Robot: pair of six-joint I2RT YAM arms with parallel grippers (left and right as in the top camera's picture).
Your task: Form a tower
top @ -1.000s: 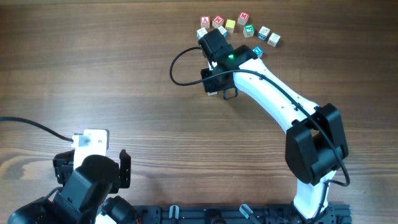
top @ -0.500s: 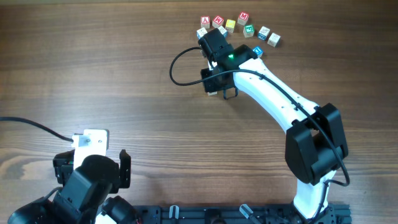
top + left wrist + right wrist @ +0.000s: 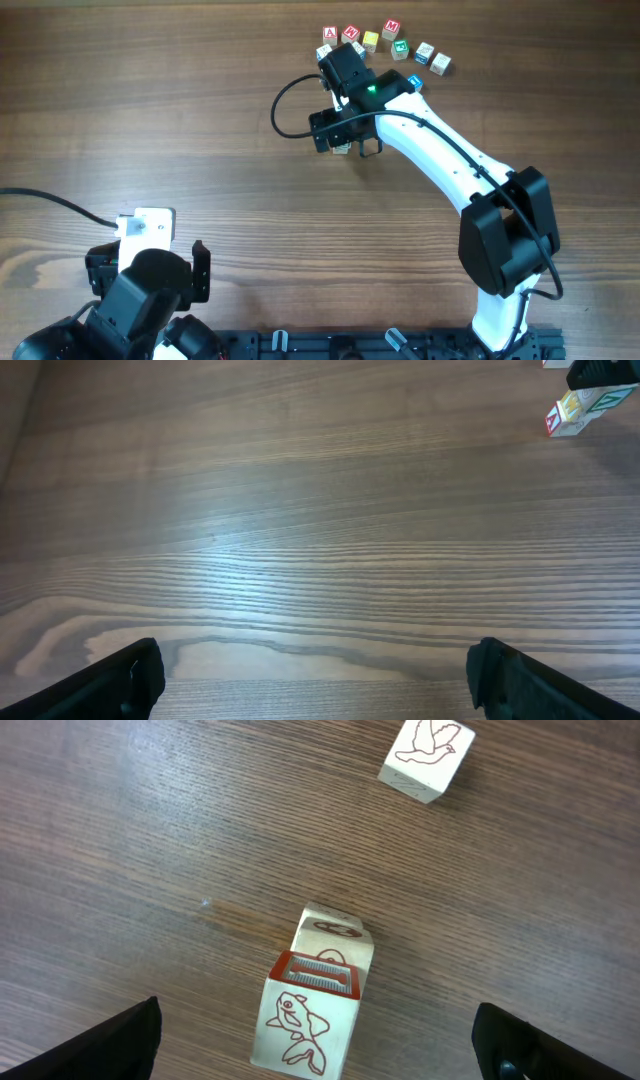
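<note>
The tower (image 3: 342,148) is a stack of several pale cubes standing on the wood table. In the right wrist view the tower (image 3: 312,1010) shows a top cube with a red-framed upper face and a red fish drawing, sitting slightly askew on the lower cubes. My right gripper (image 3: 343,140) is open, with its fingers wide on either side of the stack and not touching it. The same gripper (image 3: 325,1048) shows only its dark fingertips (image 3: 115,1045) at the frame's bottom corners. My left gripper (image 3: 320,680) is open and empty, far off at the front left. It sees the tower (image 3: 575,412) in the distance.
Several loose letter cubes (image 3: 391,30) lie in an arc at the table's far edge behind the right arm, and a blue one (image 3: 413,82) lies beside the arm. A pale cube with a bird drawing (image 3: 427,755) lies just past the tower. A black cable (image 3: 285,105) loops to the left of the gripper.
My right gripper's jaws have spread wide, letting go of the top cube, which stays on the stack. Neither arm has otherwise moved.
</note>
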